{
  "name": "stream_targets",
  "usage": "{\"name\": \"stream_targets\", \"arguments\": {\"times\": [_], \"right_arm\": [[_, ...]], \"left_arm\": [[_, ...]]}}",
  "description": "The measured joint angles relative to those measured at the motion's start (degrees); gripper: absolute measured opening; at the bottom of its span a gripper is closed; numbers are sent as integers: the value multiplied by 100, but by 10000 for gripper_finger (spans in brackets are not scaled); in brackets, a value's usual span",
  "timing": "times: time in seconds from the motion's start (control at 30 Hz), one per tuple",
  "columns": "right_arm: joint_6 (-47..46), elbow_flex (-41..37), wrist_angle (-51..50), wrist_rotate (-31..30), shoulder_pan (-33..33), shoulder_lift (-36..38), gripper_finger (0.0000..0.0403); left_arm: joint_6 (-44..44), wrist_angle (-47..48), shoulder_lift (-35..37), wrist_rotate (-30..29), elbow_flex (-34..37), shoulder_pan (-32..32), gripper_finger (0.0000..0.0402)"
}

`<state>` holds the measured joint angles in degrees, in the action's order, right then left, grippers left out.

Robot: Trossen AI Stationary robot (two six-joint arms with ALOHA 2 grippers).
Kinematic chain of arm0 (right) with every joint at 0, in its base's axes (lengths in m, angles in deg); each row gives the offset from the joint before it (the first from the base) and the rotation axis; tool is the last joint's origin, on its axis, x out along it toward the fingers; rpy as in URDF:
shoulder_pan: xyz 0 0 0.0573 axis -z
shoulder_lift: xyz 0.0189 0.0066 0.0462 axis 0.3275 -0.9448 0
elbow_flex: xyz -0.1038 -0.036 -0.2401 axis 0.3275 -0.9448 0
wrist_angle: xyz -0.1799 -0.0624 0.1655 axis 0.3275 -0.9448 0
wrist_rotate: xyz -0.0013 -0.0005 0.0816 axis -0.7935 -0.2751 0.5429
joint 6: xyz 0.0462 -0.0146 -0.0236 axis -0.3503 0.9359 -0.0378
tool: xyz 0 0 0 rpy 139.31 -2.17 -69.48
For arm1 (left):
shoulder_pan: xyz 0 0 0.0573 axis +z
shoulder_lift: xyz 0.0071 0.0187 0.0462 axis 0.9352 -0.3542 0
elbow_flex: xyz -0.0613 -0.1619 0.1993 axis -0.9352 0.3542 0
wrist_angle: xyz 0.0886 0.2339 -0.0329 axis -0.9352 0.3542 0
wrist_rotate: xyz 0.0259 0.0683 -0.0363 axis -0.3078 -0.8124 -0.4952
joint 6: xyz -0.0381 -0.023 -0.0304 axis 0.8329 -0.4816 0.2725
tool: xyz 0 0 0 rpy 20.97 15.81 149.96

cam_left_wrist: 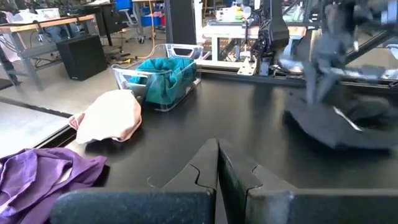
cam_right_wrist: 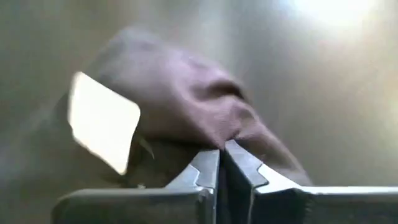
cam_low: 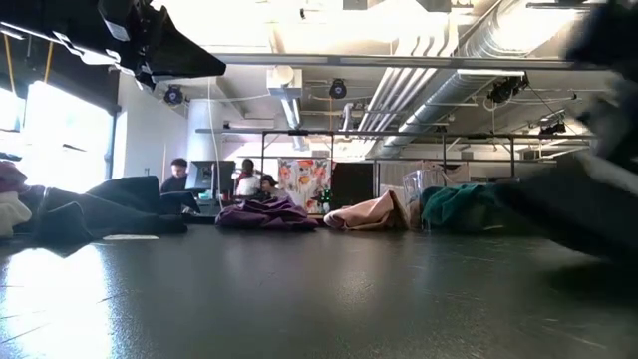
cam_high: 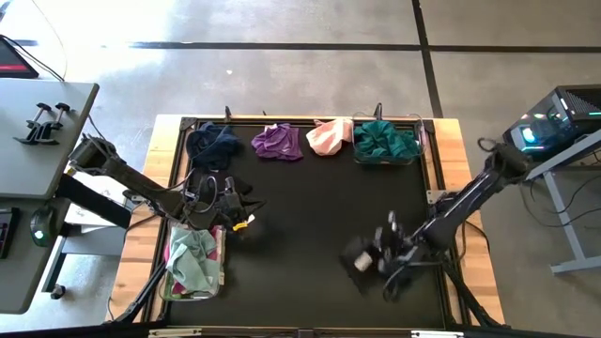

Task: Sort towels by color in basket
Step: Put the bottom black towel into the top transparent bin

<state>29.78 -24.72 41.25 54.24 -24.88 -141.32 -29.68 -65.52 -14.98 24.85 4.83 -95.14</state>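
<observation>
R gripper (cam_high: 387,252) sits low at the mat's near-right area, fingers pinched together on the black towel (cam_high: 362,255); a white tag (cam_right_wrist: 102,121) shows on that cloth, motion blur so grip is prob but not crisp; L gripper (cam_high: 225,208) clenched, nothing in it, over the mat's left side; along the far edge: navy towel (cam_high: 211,143), purple towel (cam_high: 278,142), pink towel (cam_high: 329,137), teal towel (cam_high: 385,141) in a clear basket (cam_high: 418,150); mint/pink towels (cam_high: 192,255) in the near-left basket (cam_high: 222,272).
</observation>
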Motion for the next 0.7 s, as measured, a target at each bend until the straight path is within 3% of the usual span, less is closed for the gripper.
{"name": "stream_targets", "arguments": {"times": [0.17, 0.3, 0.47, 0.6, 0.7], "right_arm": [[1231, -4, -109, -2866, 923, 540, 5], [2715, -4, 32, -4008, 2243, 1146, 3], [5189, -2, 868, -3973, 4027, 2176, 2], [6901, 2, 2282, -2959, 5303, 2911, 1], [7513, 12, 3308, -2278, 6070, 3153, 1]], "left_arm": [[51, -36, 0, 0, 0, 0, 0], [57, -65, 0, 0, 0, 0, 0], [196, -30, 0, 1, 0, 0, 0], [199, -41, 0, 0, 0, 0, 0], [203, -45, 0, 0, 0, 0, 0]]}}
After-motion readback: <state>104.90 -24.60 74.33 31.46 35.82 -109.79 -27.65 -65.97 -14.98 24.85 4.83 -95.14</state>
